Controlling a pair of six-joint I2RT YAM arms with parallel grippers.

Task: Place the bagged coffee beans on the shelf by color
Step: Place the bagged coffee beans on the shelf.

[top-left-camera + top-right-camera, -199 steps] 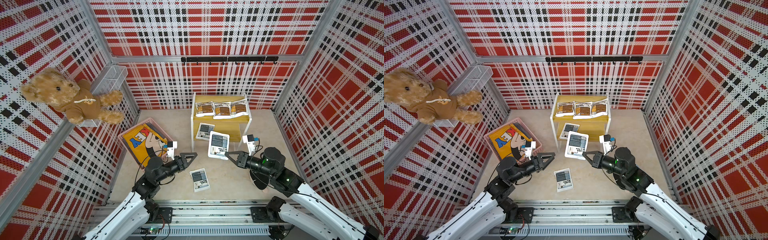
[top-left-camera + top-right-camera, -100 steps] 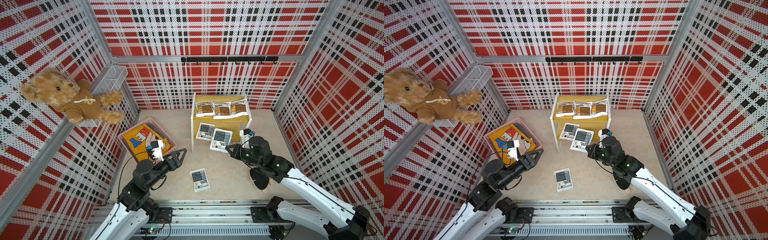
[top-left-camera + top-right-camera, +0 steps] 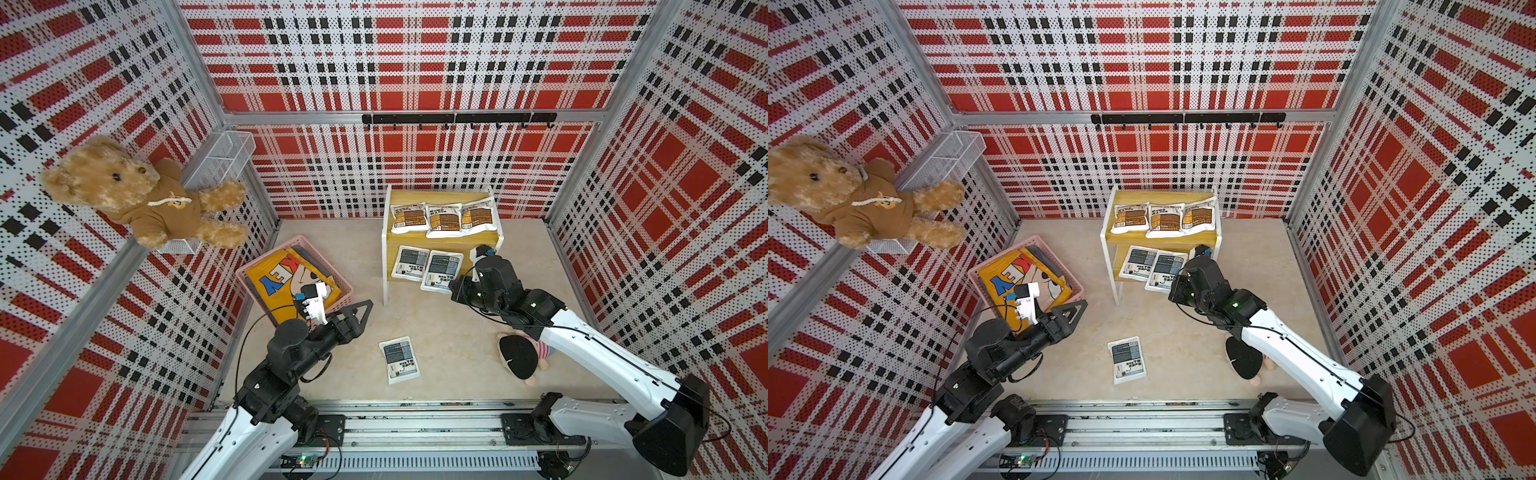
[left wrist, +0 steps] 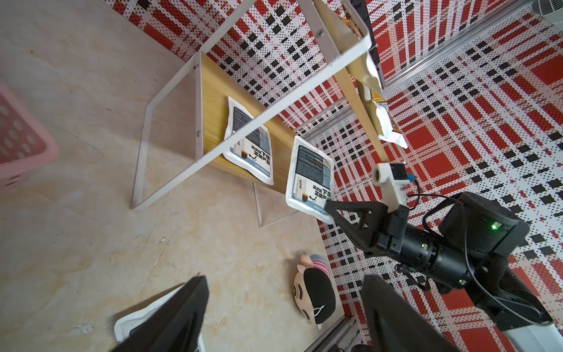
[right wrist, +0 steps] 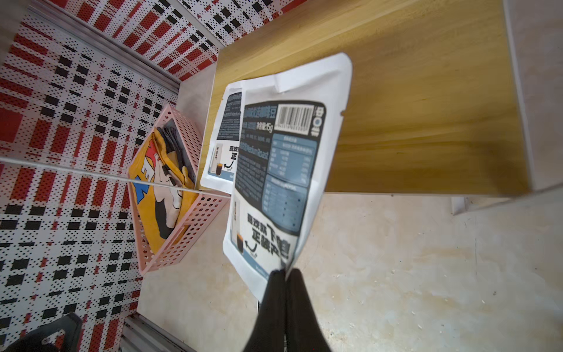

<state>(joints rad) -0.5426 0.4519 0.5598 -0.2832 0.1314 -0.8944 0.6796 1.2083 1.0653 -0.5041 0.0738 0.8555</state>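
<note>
The shelf (image 3: 436, 197) stands at the back, and three brown-orange bagged coffee beans (image 3: 444, 220) lie side by side on its top board. One dark grey bag (image 3: 411, 264) lies on the lower board (image 5: 426, 106). My right gripper (image 5: 286, 274) is shut on the near edge of a second grey bag (image 5: 274, 170), whose far end reaches over the lower board beside the first. A third grey bag (image 3: 399, 359) lies flat on the floor. My left gripper (image 4: 286, 304) hangs open and empty, above the floor to the left of that bag.
A pink lattice basket (image 3: 257, 274) holding a yellow cartoon cloth (image 3: 286, 274) sits left of the shelf, close to my left arm. A small plush doll (image 3: 519, 357) lies on the floor under my right arm. A teddy bear (image 3: 137, 195) sits in a wall-mounted wire basket (image 3: 224, 153).
My right gripper has carried the grey bag forward from in front of the shelf to its lower board. My left gripper's jaws have opened wider, and that arm has shifted a little.
</note>
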